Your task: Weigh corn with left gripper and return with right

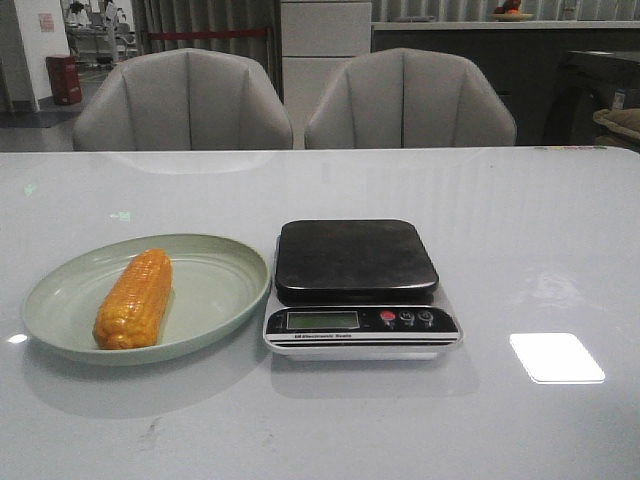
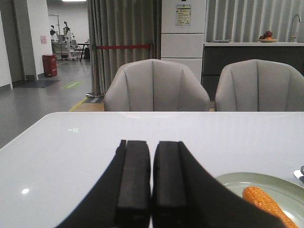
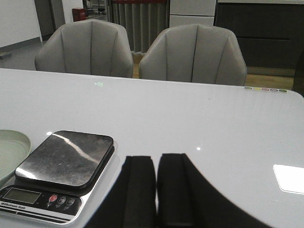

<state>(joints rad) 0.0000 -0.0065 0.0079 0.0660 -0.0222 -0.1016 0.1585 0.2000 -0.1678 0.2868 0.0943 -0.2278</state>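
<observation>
The corn (image 1: 134, 299) lies on a pale green plate (image 1: 217, 302) just left of the scale (image 1: 357, 287) on the counter (image 1: 520, 250). Both the left pincer (image 2: 151, 183) and right pincer (image 3: 156, 190) are pressed together (holding nothing), apart from the corn.

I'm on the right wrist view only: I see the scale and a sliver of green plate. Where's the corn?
Observer: The orange-yellow corn cob lies on the pale green oval plate, left of the scale, in the front view.
Operator: Anything on the scale?
Observer: No, the black platform of the silver digital kitchen scale is bare; its display looks blank in the front view.
Operator: Is the left end effector on the corn?
Observer: No. The black left end effector is shut, empty, over bare table beside the plate.
</observation>
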